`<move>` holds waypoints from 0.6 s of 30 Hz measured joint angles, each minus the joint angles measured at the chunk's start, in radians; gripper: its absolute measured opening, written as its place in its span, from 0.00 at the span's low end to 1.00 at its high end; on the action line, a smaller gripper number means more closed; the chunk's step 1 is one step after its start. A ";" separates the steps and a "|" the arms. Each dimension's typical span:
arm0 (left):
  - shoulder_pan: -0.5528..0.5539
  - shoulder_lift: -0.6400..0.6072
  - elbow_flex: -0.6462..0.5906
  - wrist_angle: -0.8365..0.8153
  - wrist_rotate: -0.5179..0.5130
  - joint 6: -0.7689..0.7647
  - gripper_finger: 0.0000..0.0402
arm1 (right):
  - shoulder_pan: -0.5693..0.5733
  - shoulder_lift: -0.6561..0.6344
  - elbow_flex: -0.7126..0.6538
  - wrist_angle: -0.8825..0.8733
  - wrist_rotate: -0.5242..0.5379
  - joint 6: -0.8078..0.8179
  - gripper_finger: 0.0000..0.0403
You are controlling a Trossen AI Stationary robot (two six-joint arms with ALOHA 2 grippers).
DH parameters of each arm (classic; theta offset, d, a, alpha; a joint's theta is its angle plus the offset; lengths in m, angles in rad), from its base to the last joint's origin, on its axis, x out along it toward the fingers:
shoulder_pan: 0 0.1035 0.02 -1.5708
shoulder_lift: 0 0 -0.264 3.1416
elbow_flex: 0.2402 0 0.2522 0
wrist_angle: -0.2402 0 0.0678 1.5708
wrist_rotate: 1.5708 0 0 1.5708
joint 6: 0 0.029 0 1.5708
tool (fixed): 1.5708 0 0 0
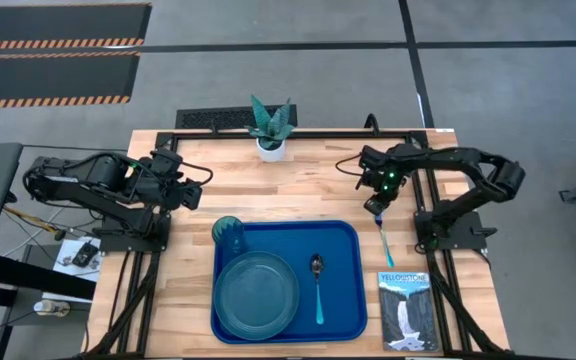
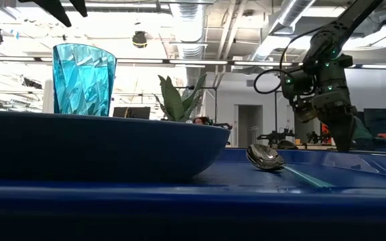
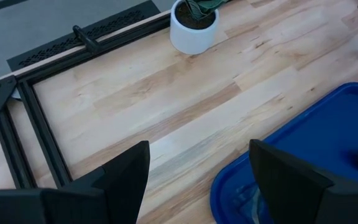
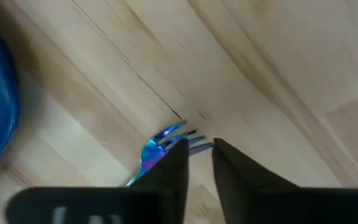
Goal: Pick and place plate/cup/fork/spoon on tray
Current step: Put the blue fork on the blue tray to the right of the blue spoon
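A pale butcher-block wooden table (image 1: 298,180) framed in black metal rails stands on a grey concrete floor marked with striped hazard tape; beyond it the room is open, with exposed ducts and strip lights overhead. On the near half lies the large bright blue plastic tray (image 1: 343,240), smooth, with rounded corners. In it sit the round dark teal plate (image 1: 256,294), the ribbed translucent teal cup (image 1: 229,232) at the plate's far left edge, and the spoon (image 1: 318,283) with its shiny dark oval bowl and teal handle. Right of the tray lies a glossy waterfall-photo booklet (image 1: 409,309); a white pot with a spiky plant (image 1: 270,131) stands at the far edge. The thin fork (image 1: 384,234) lies on bare wood just right of the tray. The right gripper (image 1: 375,205) is over its iridescent bluish prongs (image 4: 166,140), fingers narrowly apart astride them. The left gripper (image 3: 197,180) waits at the table's left, fingers spread wide.
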 joint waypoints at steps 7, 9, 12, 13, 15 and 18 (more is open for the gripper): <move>0.000 0.000 0.000 0.000 0.000 0.000 0.65 | 0.000 0.000 0.000 0.000 -0.001 -0.008 0.09; 0.000 0.000 0.000 0.000 0.000 0.000 0.65 | 0.000 0.000 0.000 0.000 -0.005 -0.014 0.07; 0.000 0.000 0.000 0.000 0.000 0.000 0.65 | 0.000 0.000 0.002 0.003 -0.008 -0.013 0.03; 0.000 0.000 0.000 0.000 0.000 0.000 0.65 | 0.000 0.000 0.002 0.006 -0.008 0.002 0.02; 0.000 0.000 0.000 0.000 -0.003 0.000 0.65 | 0.000 0.000 0.002 0.013 -0.006 0.037 0.01; 0.000 0.000 0.000 0.000 -0.008 -0.001 0.65 | 0.000 0.000 0.002 0.014 -0.003 0.074 0.05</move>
